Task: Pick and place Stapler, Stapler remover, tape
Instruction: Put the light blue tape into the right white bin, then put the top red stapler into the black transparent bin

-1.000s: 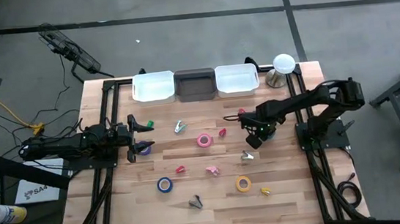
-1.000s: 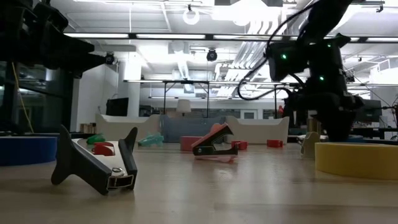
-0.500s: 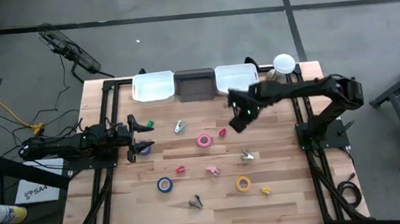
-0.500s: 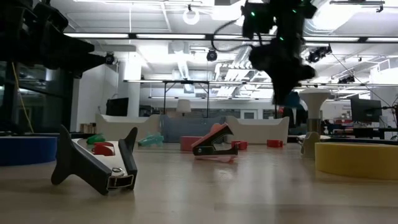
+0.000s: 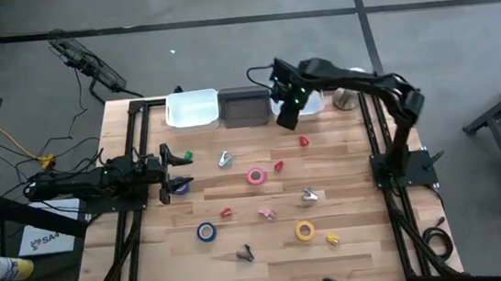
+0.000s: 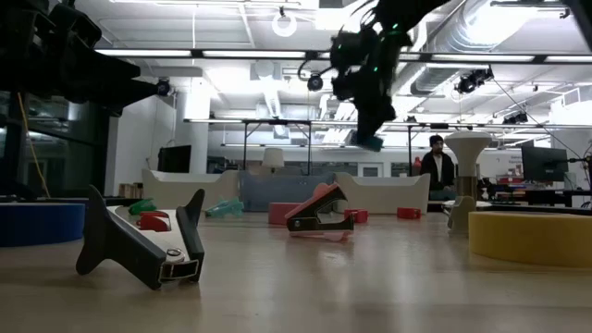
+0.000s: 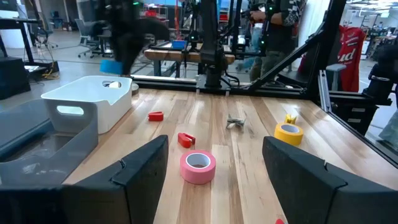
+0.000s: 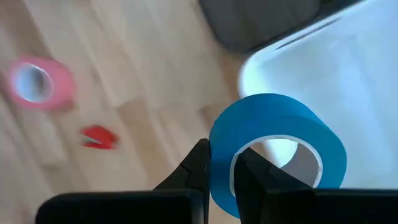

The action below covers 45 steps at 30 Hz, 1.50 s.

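Note:
My right gripper [image 5: 289,115] is shut on a cyan-blue tape roll [image 8: 277,146] and holds it in the air at the near left corner of the right white bin [image 5: 309,99]. It also shows high up in the low view [image 6: 369,139]. My left gripper [image 5: 172,173] waits open at the table's left side, its fingers wide apart in the left wrist view [image 7: 211,171]. A pink tape roll [image 5: 255,176], a blue one [image 5: 206,231] and a yellow one [image 5: 305,231] lie flat on the table. A purple roll [image 5: 182,188] lies by my left gripper. My right gripper pinches the roll's ring wall [image 8: 221,163], one finger [image 8: 254,177] inside the open centre and the other [image 8: 194,168] on the outer face. The roll is lifted clear, above the white bin's rim and the table beside it.
A second white bin [image 5: 192,108] and a grey bin [image 5: 243,105] stand along the far edge. Small staple removers lie scattered: red [image 5: 304,141], red [image 5: 278,166], pink [image 5: 266,215], silver [image 5: 308,195], yellow [image 5: 333,239], dark [image 5: 245,252]. A person stands in the room beyond [image 6: 437,166].
My right gripper has risen from the table's right middle and gone toward the far edge and leftward, reaching the right white bin's corner with the cyan-blue roll held clear of the table.

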### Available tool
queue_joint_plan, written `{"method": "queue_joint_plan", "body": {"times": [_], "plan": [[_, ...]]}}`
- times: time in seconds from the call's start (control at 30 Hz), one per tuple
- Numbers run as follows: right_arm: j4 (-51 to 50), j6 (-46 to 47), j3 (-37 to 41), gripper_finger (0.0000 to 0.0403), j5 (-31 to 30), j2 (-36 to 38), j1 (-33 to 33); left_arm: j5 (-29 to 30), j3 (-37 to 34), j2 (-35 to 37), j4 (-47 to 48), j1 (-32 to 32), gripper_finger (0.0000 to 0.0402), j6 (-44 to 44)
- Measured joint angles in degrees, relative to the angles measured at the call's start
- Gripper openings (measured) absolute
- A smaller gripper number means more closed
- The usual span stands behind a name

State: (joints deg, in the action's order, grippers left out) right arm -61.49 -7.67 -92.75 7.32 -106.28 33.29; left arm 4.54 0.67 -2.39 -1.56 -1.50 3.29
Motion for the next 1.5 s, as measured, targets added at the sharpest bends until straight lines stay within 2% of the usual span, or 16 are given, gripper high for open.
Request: {"method": "queue_joint_plan", "body": {"times": [0.23,0.37,0.53,0.63,0.8,1.1,1.5], "plan": [[-6.6,-16.44,-9.11,0.0032,-1.74,-9.69,5.27,0.0,0.0,0.0,0.0,-0.02,0.0259,0.0],[-6.25,-25.39,-8.65,0.0032,-0.53,-11.45,5.98,0.0,0.0,0.0,0.0,-0.01,0.0259,-0.01],[-1.77,-29.08,-5.27,0.0043,-3.03,-11.6,5.92,0.0,0.0,-0.01,0.0,-0.01,0.0259,0.0],[0.58,-26.59,-3.53,0.0041,-2.9,-11.62,5.97,0.0,0.0,0.01,0.0,-0.01,0.0259,0.0],[4.2,-15.7,-1.24,0.0034,-2.85,-11.62,6.17,0.0,0.0,0.01,0.02,-0.02,0.0259,0.0],[6.49,-1.23,-0.81,0.0091,-2.88,-11.62,6.75,0.0,0.0,0.01,0.0,-0.01,0.0259,0.0],[7.17,8.28,-0.81,0.0136,-2.75,-11.62,7.2,0.0,0.0,0.01,0.0,0.0,0.0259,0.0]]}}
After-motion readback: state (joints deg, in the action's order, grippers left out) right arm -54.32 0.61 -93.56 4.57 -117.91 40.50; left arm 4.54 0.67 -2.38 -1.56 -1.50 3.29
